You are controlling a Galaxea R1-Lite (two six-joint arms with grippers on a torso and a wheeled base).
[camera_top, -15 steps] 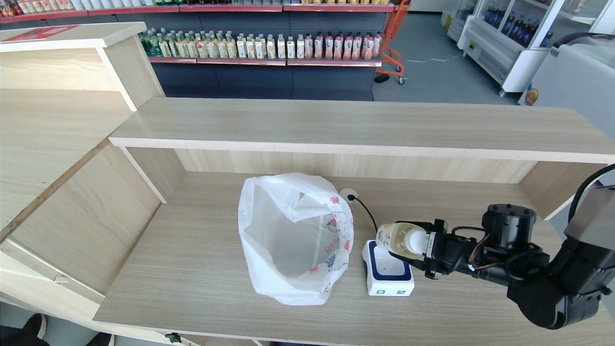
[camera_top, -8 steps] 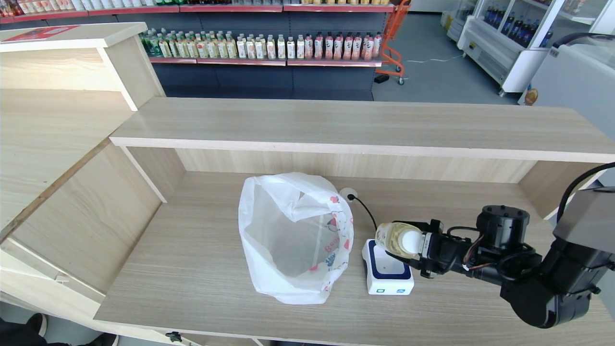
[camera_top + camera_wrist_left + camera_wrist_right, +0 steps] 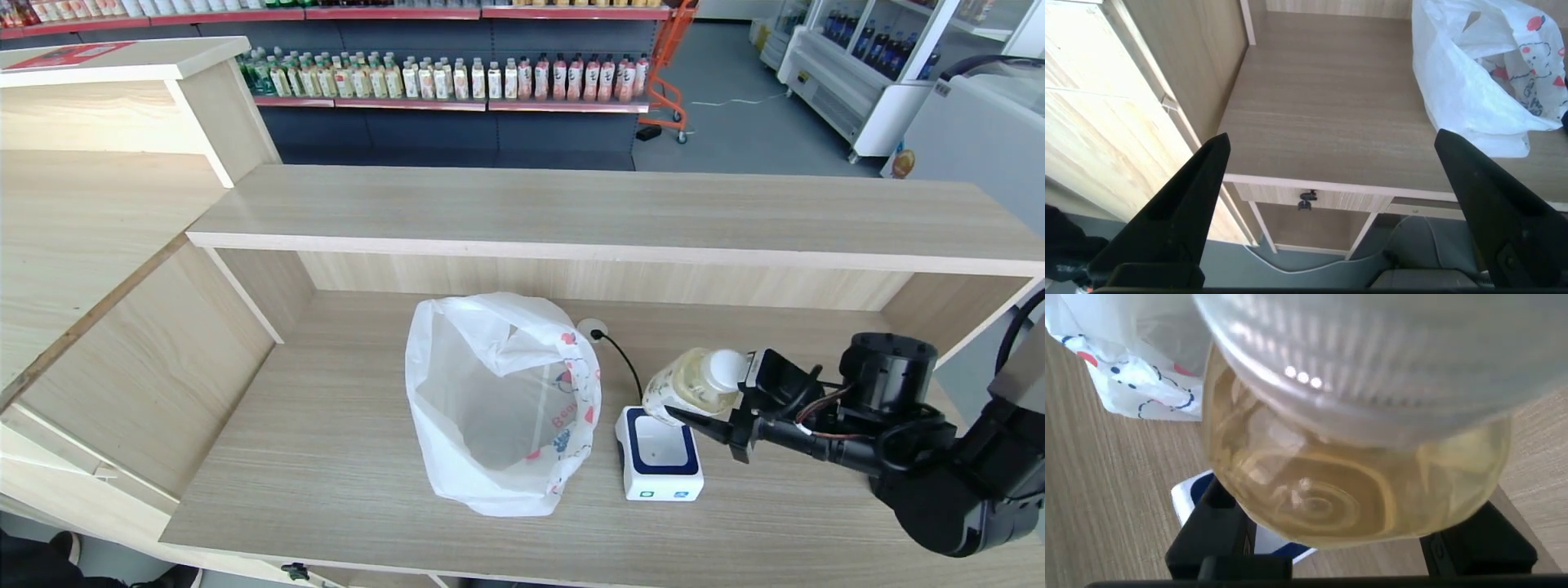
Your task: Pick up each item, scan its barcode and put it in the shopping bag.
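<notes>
My right gripper [image 3: 691, 394] is shut on a clear bottle of yellowish drink [image 3: 690, 382] with a white cap. It holds the bottle tilted, cap uppermost, just above the far edge of the white and blue scanner [image 3: 657, 454]. In the right wrist view the bottle [image 3: 1355, 465] sits close between the dark fingers [image 3: 1208, 539], with the scanner [image 3: 1196, 498] below it. The white shopping bag [image 3: 502, 404] stands open on the counter to the left of the scanner. My left gripper [image 3: 1333, 145] hangs open off the counter's front edge, with the bag [image 3: 1478, 73] farther off.
A black cable [image 3: 620, 359] runs from the scanner to a round hole [image 3: 592, 331] behind the bag. A raised shelf [image 3: 612, 212] and a side wall [image 3: 139, 376] bound the counter at the back and left. Bare wood lies left of the bag.
My right gripper has risen and drawn back a little to the right, tipping the bottle so that its cap points up. The bag and the scanner have stayed put.
</notes>
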